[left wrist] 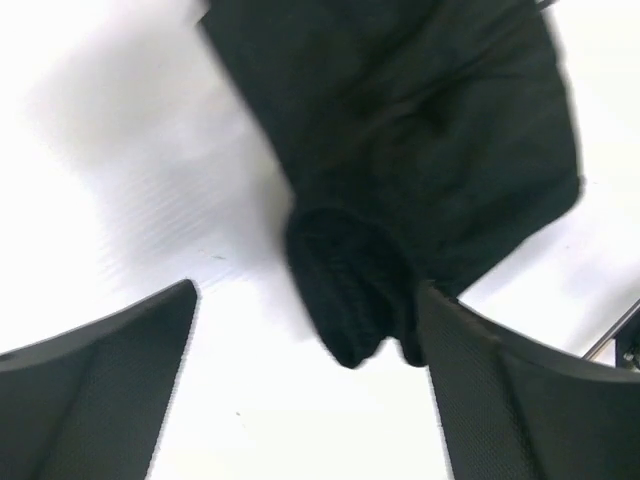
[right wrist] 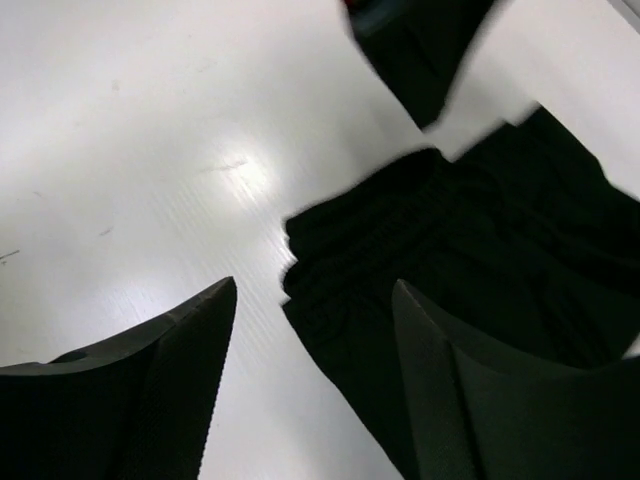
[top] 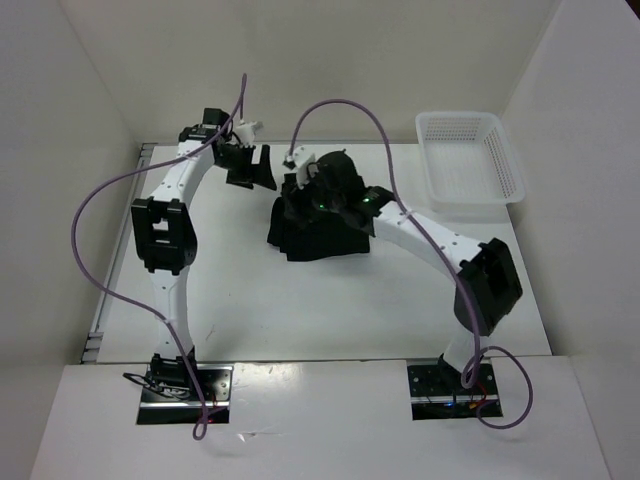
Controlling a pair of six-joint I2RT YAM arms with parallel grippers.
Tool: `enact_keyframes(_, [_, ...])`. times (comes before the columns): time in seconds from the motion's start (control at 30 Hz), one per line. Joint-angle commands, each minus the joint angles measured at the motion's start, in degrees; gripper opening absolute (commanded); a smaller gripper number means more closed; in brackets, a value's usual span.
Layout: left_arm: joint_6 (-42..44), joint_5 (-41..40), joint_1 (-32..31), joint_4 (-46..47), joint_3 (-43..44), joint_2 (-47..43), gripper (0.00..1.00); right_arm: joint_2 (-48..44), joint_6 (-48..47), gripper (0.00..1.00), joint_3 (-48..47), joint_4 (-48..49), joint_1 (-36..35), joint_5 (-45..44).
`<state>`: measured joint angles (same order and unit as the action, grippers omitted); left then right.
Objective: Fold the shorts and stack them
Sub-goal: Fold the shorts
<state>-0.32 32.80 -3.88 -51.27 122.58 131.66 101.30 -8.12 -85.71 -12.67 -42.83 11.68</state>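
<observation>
The black shorts [top: 322, 236] lie bunched in a heap on the white table, a little behind its middle. My left gripper [top: 250, 168] is open and empty just left of the heap's far corner; in the left wrist view its open jaws [left wrist: 308, 292] are clear of a thick rolled corner of the shorts [left wrist: 420, 150], which lies beyond the fingertips. My right gripper [top: 308, 192] hovers over the heap's far end, open and empty; in the right wrist view its jaws [right wrist: 315, 285] straddle the gathered edge of the shorts [right wrist: 480, 240]. Drawstring and tag are not visible.
A white plastic lattice basket [top: 470, 163] stands at the back right corner of the table. White walls enclose the table at the back and both sides. The left gripper's dark finger [right wrist: 420, 50] shows at the top of the right wrist view.
</observation>
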Motion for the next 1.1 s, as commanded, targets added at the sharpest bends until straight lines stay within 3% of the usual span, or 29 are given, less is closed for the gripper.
enact_keyframes(0.0, [0.32, -0.18, -3.32, 1.43, -1.99, -4.39, 1.0, -3.64, 4.32, 0.68, 6.24, -0.52, 5.72, -4.38])
enact_keyframes(0.13, [0.32, -5.02, -6.92, 2.93, 0.19, -1.15, 1.0, -2.95, 5.66, 0.66, 12.31, 0.8, 13.19, -9.66])
enact_keyframes(0.27, [0.32, -9.84, -9.04, 4.85, 1.34, 2.98, 1.0, -1.89, 6.89, 0.9, 15.92, 1.33, 17.77, -10.19])
enact_keyframes(0.37, [0.32, -14.86, -9.74, 6.35, 1.34, 4.83, 1.0, -1.89, 7.42, 0.92, 17.86, 1.94, 20.41, -8.09])
enact_keyframes(0.6, [0.32, -15.48, -9.74, 6.35, -0.59, 7.38, 0.98, -0.84, 9.78, 0.92, 23.48, 2.73, 21.47, 2.37])
enact_keyframes(0.67, [0.32, -14.0, -9.74, 6.35, -0.59, 8.0, 0.92, -0.84, 11.19, 0.92, 24.63, 3.78, 21.47, 2.38])
enact_keyframes(0.7, [0.32, -13.38, -9.74, 6.35, -0.59, 8.0, 0.76, -0.14, 11.2, 0.9, 25.41, 4.66, 21.47, 2.38])
enact_keyframes(0.8, [0.32, -9.87, -9.74, 5.3, -0.59, 8.0, 0.49, 1.79, 12.6, 0.88, 25.42, 4.67, 21.47, 2.38])
enact_keyframes(0.83, [0.32, -8.99, -9.74, 5.3, -0.59, 8.0, 0.28, 1.8, 13.47, 0.85, 24.81, 4.67, 21.47, 2.38])
enact_keyframes(0.87, [0.32, -8.28, -9.74, 4.69, -0.59, 8.0, 0.22, 2.58, 14.18, 0.81, 24.8, 4.67, 21.47, 3.08])
enact_keyframes(1.07, [0.32, -4.33, -9.74, 4.07, -0.59, 3.44, 0.2, 4.7, 17.96, 0.26, 23.14, 6.69, 21.47, 4.84])
